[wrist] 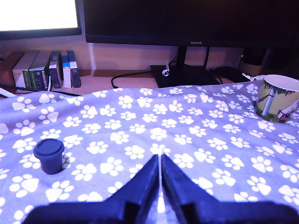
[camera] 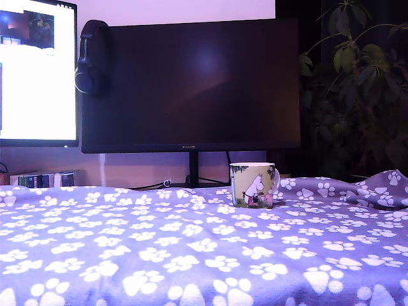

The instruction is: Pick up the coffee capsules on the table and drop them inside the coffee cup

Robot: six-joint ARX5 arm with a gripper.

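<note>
Standing behind the table: dark monitor (camera: 191, 83) on a thin stand, lit second screen (camera: 37, 70) at the exterior view's left, headphones (camera: 92, 57) hung on the dark monitor's corner, leafy plant (camera: 360, 83) at the exterior view's right
Books: a short row (wrist: 46, 70) upright under the lit screen, off the cloth
Cables: black ones (wrist: 135, 77) running along the desk by the monitor foot
Blocking: open cloth lies between gripper, capsule and cup
Count: one coffee capsule (wrist: 49, 155), one coffee cup (camera: 254, 185), one gripper (wrist: 160, 163), two screens
Capsule place: upright on the cloth, well apart from the cup, seen only in the wrist view
Cup place: upright near the far edge of the table (camera: 127, 255), handle toward the exterior view's right
Gripper: jaws pressed together, tips meeting, nothing between them, above bare cloth
Textures: soft fleece, violet-blue with white paw prints, rumpled at the exterior view's right; capsule dark, small, tapered with a wider rim; cup glossy ceramic, yellow-green with a white cartoon figure
</note>
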